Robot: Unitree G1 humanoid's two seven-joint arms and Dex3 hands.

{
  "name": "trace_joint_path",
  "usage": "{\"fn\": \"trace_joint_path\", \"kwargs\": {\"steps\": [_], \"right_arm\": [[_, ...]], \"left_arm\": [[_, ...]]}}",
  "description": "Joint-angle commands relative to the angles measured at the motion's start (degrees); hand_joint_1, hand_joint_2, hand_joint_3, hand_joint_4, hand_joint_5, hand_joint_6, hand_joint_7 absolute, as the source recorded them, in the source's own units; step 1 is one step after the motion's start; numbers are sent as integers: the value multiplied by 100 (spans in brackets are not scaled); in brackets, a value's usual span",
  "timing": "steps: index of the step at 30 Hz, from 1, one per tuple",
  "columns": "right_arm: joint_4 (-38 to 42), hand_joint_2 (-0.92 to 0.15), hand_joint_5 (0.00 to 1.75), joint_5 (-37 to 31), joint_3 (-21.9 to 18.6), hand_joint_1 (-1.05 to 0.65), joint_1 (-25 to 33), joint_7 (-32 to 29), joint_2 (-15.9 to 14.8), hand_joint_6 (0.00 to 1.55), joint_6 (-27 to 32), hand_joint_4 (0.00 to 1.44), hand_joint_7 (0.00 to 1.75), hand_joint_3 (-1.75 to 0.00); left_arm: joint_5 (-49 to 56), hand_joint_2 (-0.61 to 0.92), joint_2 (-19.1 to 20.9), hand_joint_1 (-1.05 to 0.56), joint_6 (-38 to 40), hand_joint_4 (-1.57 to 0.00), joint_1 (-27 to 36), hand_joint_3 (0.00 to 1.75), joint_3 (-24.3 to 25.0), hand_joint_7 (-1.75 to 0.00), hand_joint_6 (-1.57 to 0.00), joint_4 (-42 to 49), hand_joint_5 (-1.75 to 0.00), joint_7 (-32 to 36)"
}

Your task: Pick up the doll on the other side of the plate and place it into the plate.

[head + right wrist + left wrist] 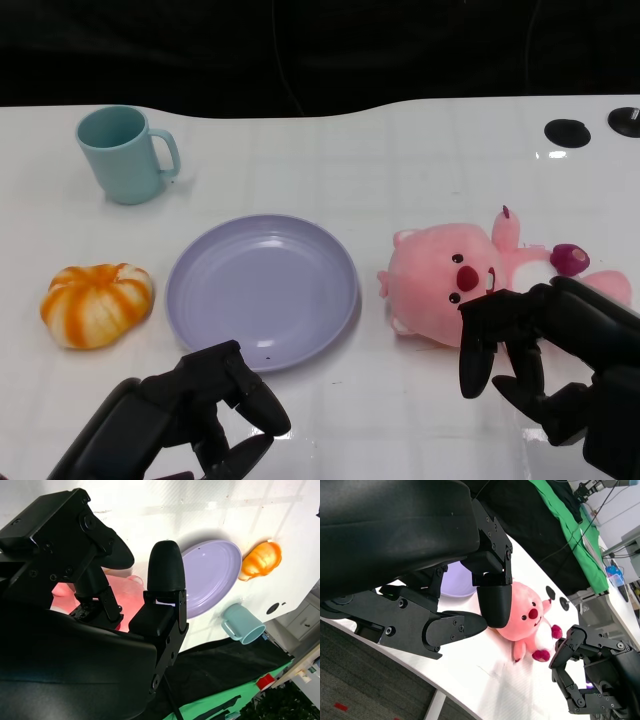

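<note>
A pink plush doll lies on the white table just right of the lavender plate. My right hand hovers at the doll's near right side, fingers apart and holding nothing; its fingertips hang just in front of the doll's face. My left hand hovers at the plate's near edge, fingers closed and empty. The left wrist view shows the doll, a patch of the plate and my right hand beyond it. In the right wrist view the doll shows between the fingers, the plate past them.
An orange-and-white pumpkin toy lies left of the plate. A teal mug stands at the back left. Two black round holes mark the table's far right. The table's far edge meets a dark backdrop.
</note>
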Motion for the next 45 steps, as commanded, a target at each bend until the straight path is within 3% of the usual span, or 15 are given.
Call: {"fn": "trace_joint_path", "kwargs": {"steps": [1, 21, 24, 29, 31, 36, 39, 45], "right_arm": [[-80, -30, 170, 54, -65, -1, 47, 24, -89, 80, 18, 80, 130, -135], [-3, -32, 172, 9, -42, 0, -13, -24, -39, 79, 61, 80, 129, -134], [3, -35, 159, 43, -98, 1, -21, -113, 28, 78, 69, 80, 119, -128], [-21, -52, 112, -20, -223, -3, -65, -325, 80, 74, 157, 76, 83, -90], [-59, -55, 105, -138, -232, -5, -94, -401, 56, 74, 269, 74, 73, -82], [-251, -84, 65, -879, -132, -32, -284, -393, -136, 50, 1031, 45, 21, -23], [-350, -91, 51, -1254, -78, -45, -384, -326, -226, 38, 1405, 30, 8, -13], [-443, -91, 42, -2150, 35, -59, -526, -406, -363, 25, 1788, 13, 0, -5]], "left_arm": [[26, 92, 33, -40, -32, -66, 38, 50, 30, -146, -54, -89, -169, -36], [7, 92, 66, -40, -34, -65, 27, 50, 97, -144, -54, -49, -169, -74], [10, 92, 64, -40, -16, -65, 15, 50, 94, -144, -54, -54, -169, -74], [-15, 92, 60, -40, -44, -64, 32, 50, 103, -144, -54, -52, -169, -80], [-6, 92, 70, -40, -55, -65, 39, 50, 110, -143, -54, -54, -169, -83], [-31, 92, 67, -40, -77, -65, 50, 50, 141, -143, -54, -38, -169, -85], [-45, 92, 78, -40, -140, -65, 58, 50, 160, -142, -54, -9, -169, -100], [-45, 92, 102, -40, -60, -64, 38, 50, 183, -142, -54, -35, -168, -125]]}}
